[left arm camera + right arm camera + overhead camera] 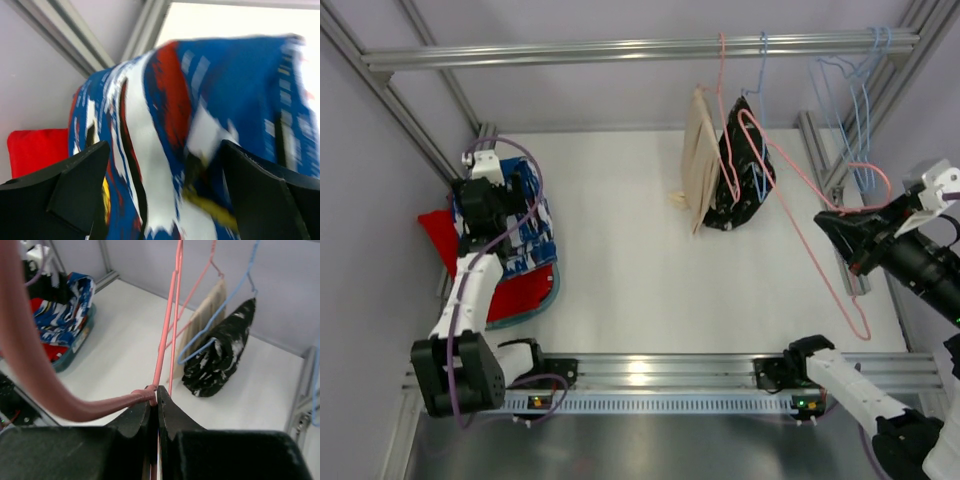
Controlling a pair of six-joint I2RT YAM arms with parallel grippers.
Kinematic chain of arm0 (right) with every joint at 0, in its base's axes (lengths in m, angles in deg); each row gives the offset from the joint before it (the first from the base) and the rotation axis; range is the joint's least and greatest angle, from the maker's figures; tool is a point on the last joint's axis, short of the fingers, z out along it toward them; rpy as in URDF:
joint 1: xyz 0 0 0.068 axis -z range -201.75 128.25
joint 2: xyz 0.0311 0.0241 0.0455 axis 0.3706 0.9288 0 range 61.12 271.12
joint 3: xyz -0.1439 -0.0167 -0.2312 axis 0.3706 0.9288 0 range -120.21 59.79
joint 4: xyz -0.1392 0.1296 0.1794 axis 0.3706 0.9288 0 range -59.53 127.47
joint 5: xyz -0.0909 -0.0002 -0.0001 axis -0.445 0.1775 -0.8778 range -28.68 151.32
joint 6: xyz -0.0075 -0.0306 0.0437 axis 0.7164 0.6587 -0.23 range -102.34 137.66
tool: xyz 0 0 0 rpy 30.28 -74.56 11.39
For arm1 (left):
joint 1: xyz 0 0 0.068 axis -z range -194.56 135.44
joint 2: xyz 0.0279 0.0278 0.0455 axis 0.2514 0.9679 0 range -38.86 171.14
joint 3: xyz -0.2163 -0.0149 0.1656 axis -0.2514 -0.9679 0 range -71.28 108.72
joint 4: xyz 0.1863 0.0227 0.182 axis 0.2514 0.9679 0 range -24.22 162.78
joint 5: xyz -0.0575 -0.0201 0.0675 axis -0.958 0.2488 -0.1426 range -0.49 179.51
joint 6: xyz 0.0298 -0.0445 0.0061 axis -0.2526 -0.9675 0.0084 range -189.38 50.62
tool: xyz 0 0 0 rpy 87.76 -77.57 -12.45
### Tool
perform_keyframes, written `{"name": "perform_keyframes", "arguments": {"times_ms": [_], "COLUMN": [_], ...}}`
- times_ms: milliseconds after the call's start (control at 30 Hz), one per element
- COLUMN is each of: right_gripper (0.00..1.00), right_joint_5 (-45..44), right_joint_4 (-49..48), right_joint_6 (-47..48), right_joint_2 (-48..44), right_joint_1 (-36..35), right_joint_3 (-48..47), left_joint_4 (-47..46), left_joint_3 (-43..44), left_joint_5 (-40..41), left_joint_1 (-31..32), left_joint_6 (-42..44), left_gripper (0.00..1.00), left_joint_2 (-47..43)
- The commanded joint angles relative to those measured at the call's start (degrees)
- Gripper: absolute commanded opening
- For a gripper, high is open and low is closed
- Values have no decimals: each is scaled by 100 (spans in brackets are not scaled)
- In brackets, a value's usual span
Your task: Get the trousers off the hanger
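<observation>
left gripper [164,150] fingers spread wide, hovering right over blue trousers with white and red pattern [235,85], heaped in teal basket [552,292] at table's left. right gripper [157,400] pinched tight on pink wire hanger [27,365]. long plain beige trousers [698,150] hang under metal rail [570,52].

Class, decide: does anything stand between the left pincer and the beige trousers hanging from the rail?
Nothing visible does. The left pincer, open over the blue trousers, has only bare table between it and the beige trousers.
</observation>
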Motion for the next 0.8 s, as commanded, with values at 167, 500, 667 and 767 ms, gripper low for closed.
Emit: {"name": "perform_keyframes", "arguments": {"times_ms": [167,500,667,767], "right_gripper": [0,0,0,0], "right_joint_5": [-1429,-1992,-1905,-1389], "right_joint_4": [709,489,445,568], "right_joint_6": [74,408,566,479], "right_joint_2": [-285,1620,3071,3853], "right_joint_1": [761,805,1042,1507], "right_joint_3": [-129,-1058,-2227,-2894], "left_joint_4": [1542,2281,2536,2641], "left_joint_3": [143,1039,1347,1488], "left_joint_5": [-1368,-2669,-2829,-2908], "left_joint_1": [10,10,10,10], "left_joint_6": [-178,-547,-714,-732], "left_gripper": [98,98,99,98], "left_joint_2": [-1753,-2957,-3169,-3283]}}
